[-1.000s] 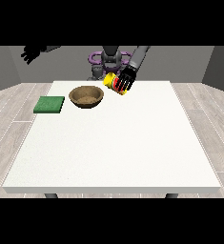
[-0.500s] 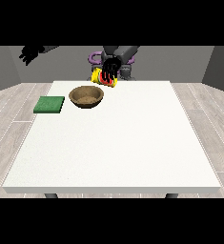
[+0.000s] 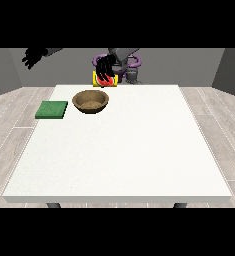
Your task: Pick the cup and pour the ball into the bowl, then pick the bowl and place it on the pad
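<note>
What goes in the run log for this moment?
cup: held above table's far edge | bowl: on table | pad: bare

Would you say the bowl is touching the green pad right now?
Apart. The front view shows a strip of white table between the bowl and the green pad.

Round brown bowl [image 3: 91, 101]: wood-like, matt, grained. Flat green square pad [image 3: 52, 109]: matt, cloth-like. Large white worktop [image 3: 124, 150]: smooth, matt. Grey plank floor [image 3: 9, 120]: wood-look.
</note>
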